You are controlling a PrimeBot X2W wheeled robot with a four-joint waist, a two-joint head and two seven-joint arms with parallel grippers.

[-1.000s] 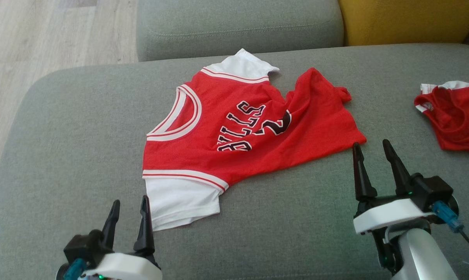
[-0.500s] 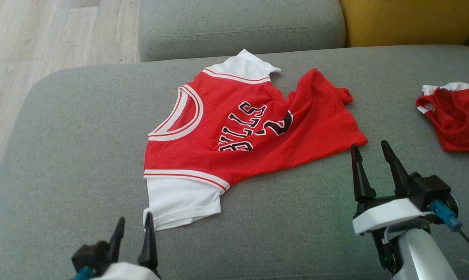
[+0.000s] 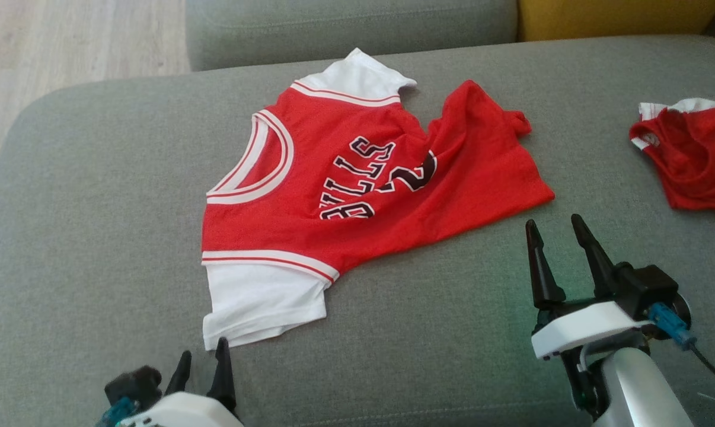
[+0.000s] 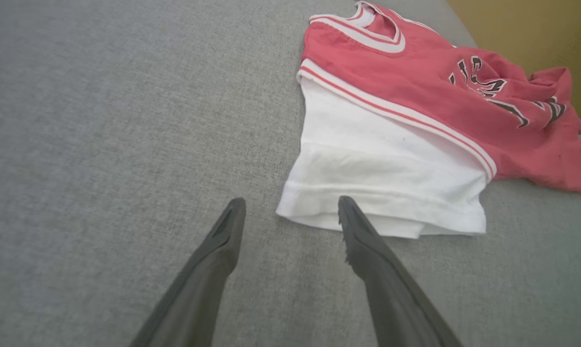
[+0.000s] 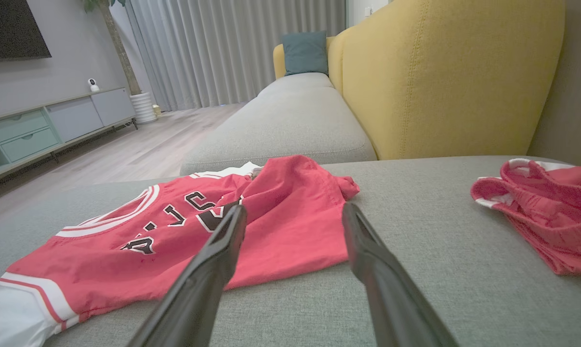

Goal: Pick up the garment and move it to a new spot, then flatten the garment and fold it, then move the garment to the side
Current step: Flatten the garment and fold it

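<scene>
Head view is showing the red BULLS jersey [image 3: 363,190] lying rumpled, lettering up, mid-way across the grey sofa seat [image 3: 96,207]. The left end effector [image 3: 203,347] is standing wide and empty just beside the jersey's white sleeve [image 3: 262,296]. The right end effector [image 3: 553,219] is hovering wide and empty near the jersey's bottom corner. A smaller red piece [image 3: 695,160] is lying well apart at the right.

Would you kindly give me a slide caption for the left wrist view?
Open left gripper poised at the white sleeve of the jersey on the grey sofa.
</scene>
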